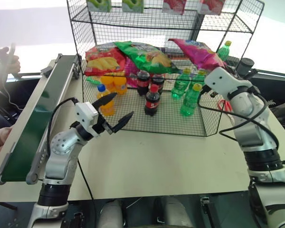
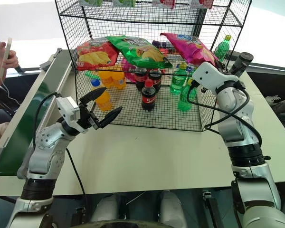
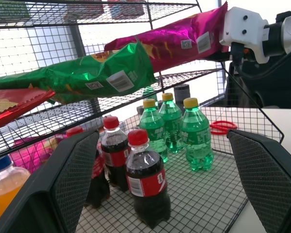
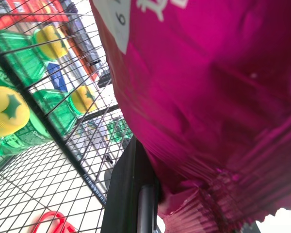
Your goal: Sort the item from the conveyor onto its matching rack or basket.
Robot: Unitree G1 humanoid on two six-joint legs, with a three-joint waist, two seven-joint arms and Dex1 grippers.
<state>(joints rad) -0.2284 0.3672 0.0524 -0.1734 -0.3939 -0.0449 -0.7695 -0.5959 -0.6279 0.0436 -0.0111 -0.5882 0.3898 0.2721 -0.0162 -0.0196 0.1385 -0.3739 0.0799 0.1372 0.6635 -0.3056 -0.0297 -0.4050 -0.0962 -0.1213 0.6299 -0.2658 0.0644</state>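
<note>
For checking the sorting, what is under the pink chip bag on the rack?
Green bottles stand on the tier below the pink chip bag, which the right pincer holds. Its underside is partly visible.

A red chip bag [image 1: 103, 59] and a green chip bag [image 1: 147, 56] are lying side by side on a wire shelf, the green one overlapping the edge of the red one. Under them, three cola bottles [image 1: 152, 100] with red caps are standing on the bottom grid, one in front and two behind it. Three green soda bottles [image 1: 191, 100] with yellow caps are standing close together to the right of the cola. Orange drink bottles [image 1: 106, 101] are standing to the left. A white table [image 1: 156, 161] is carrying everything. A person's hand [image 1: 8, 59] is holding something thin at the far left.
</note>
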